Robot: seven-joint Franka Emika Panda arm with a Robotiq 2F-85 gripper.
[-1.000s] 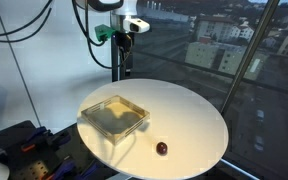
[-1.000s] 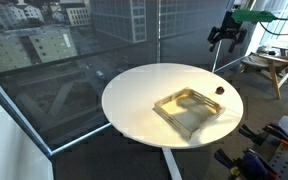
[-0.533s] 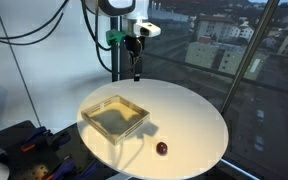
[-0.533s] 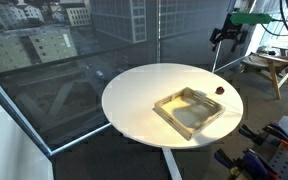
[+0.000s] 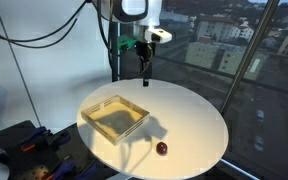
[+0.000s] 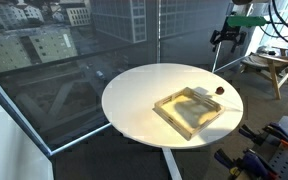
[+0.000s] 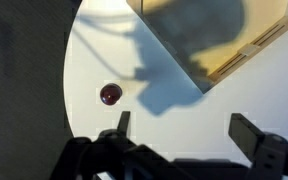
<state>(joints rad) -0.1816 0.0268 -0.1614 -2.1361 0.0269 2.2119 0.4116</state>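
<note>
A small dark red round fruit (image 5: 162, 149) lies on the round white table (image 5: 194, 120) near its edge; it also shows as the fruit (image 6: 219, 89) and the fruit (image 7: 110, 94). A shallow square tray (image 5: 114, 117) with a wooden rim sits beside it, also seen as the tray (image 6: 189, 110) and the tray (image 7: 214, 35). My gripper (image 5: 145, 75) hangs high above the table's far side, open and empty. In the wrist view the gripper (image 7: 184, 128) spreads its fingers wide over bare tabletop, the fruit just left of the left finger (image 7: 122, 123).
Glass walls with city buildings surround the table. A wooden armchair (image 6: 269, 68) stands behind the arm. Dark equipment lies on the floor by the table's side. Cables (image 5: 24, 25) hang from the arm.
The arm has swung across above the table's far side, and the gripper has come lower. Jaws stay open. Fruit and tray have not moved.
</note>
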